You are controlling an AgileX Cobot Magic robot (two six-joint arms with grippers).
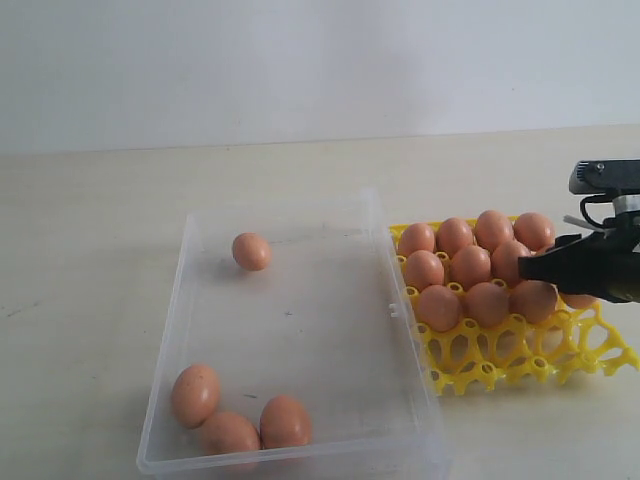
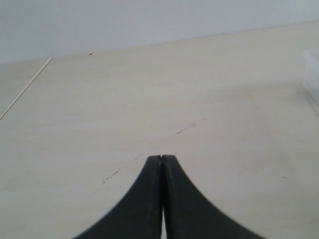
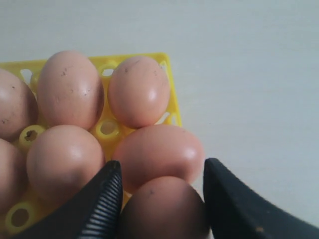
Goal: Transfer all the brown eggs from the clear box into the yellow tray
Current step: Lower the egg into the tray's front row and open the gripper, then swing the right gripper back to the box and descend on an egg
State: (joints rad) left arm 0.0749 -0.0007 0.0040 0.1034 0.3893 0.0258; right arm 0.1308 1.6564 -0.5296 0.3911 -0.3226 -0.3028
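The right claw (image 3: 163, 167) is clasped round one brown egg (image 3: 162, 211), low over the yellow tray (image 1: 520, 362) at the exterior view's right. Seat it squarely, clear of neighbours, before letting go. Four brown eggs (image 1: 252, 251) lie in the clear box (image 1: 310, 330), lower centre. The left claw (image 2: 162, 159) is clenched above bare bench (image 2: 149, 89).

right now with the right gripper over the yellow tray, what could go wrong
1. The right gripper holds a brown egg hard against seated eggs at the edge of the yellow tray. A rough release could crack shells or let it roll off.
2. Three eggs huddle in one corner of the clear box, leaving little room for the gripper to get around any one of them.
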